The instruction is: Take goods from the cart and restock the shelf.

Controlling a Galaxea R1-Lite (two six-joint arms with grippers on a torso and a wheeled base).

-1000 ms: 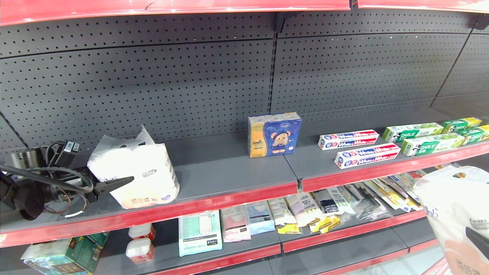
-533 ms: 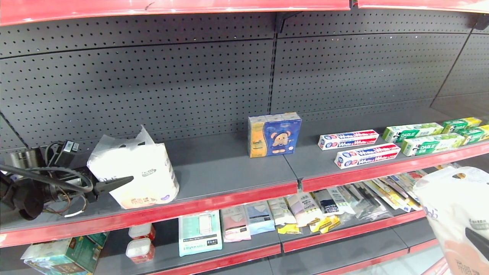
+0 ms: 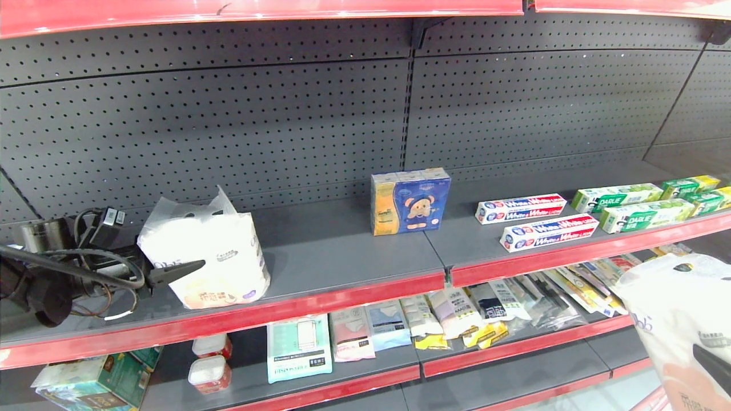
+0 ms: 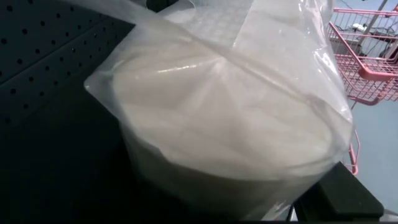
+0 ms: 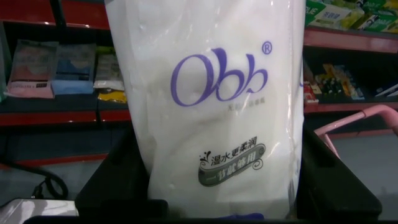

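Observation:
A white plastic-wrapped pack of toilet rolls [image 3: 208,254] stands on the left of the grey shelf [image 3: 342,257], near its red front edge. My left gripper [image 3: 191,260] is shut on it from the left, one dark finger lying across its front. In the left wrist view the same pack [image 4: 224,124] sits between the fingers of that gripper [image 4: 211,186]. A second white pack [image 3: 679,325] hangs at the lower right, below shelf level, with my right gripper [image 3: 711,365] shut on it. The right wrist view shows this pack [image 5: 217,106] upright in the right gripper [image 5: 224,199].
A blue and yellow tissue box [image 3: 410,201] stands mid-shelf. Toothpaste boxes [image 3: 537,222] and green boxes [image 3: 639,206] lie to the right. Packets [image 3: 400,325] fill the lower shelf. A pink cart [image 4: 367,56] stands behind. Bare shelf lies between the roll pack and the tissue box.
My left gripper and its pack have shifted slightly to the right along the shelf. The pack in my right gripper has dropped a little.

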